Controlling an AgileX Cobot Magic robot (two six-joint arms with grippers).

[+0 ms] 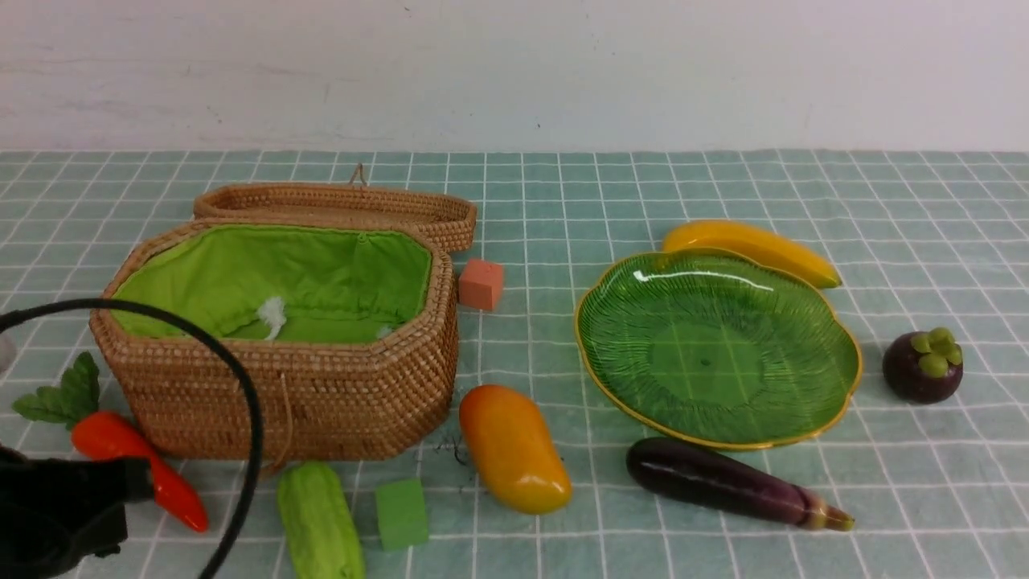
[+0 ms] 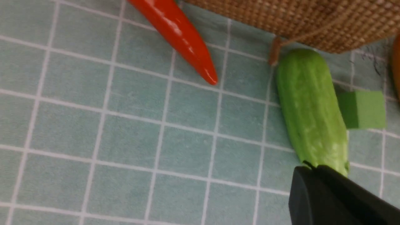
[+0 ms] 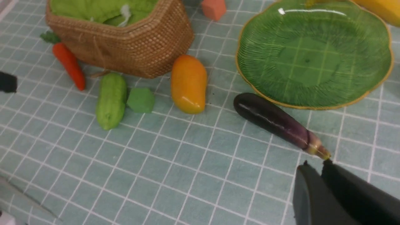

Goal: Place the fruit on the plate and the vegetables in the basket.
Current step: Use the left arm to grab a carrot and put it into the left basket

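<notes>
The mango, banana and mangosteen lie on the cloth around the green plate. The eggplant lies in front of the plate. The carrot and gourd lie by the open basket. My left gripper is shut and empty, above the table near the carrot. My right gripper is shut and empty, high above the table, well short of the eggplant.
A salmon cube sits beside the basket's lid. A green cube lies between gourd and mango. My left arm's black cable arcs in front of the basket. The checked teal cloth runs back to a white wall.
</notes>
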